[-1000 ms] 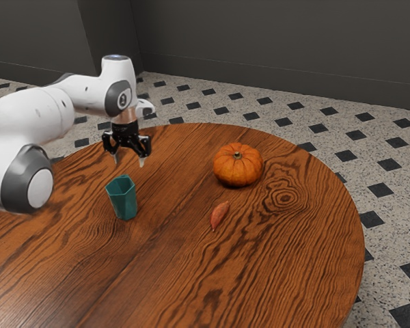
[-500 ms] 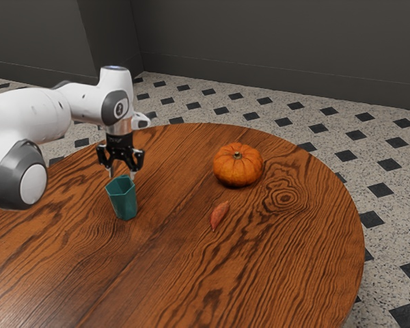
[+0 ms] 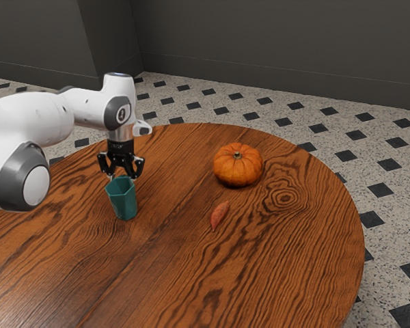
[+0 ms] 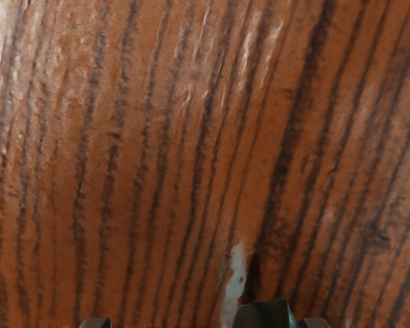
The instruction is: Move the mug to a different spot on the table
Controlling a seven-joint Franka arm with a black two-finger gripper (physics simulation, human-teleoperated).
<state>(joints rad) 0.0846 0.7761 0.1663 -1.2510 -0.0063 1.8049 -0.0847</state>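
Round wooden counter (image 3: pixel 260 260), teal mug (image 3: pixel 123 199) upright on it, fingers (image 3: pixel 134 171) spread open just above its rim, orange pumpkin (image 3: pixel 238 164) well apart.

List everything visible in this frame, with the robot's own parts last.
mug: one, teal, upright on the table toward the exterior view's left, directly under the hand
pumpkin: one, orange, on the table toward the exterior view's right of the mug, apart from it
sweet potato: one, orange-brown, lying on the table in front of the pumpkin, not touching it
table: one, round, dark-grained reddish-brown wood
floor: pale speckled tiles with small black squares, around the table
wall: dark grey, behind the table
arm: one, white with grey joints, coming in from the exterior view's left
hand: one, black, open, fingertips at the mug's rim
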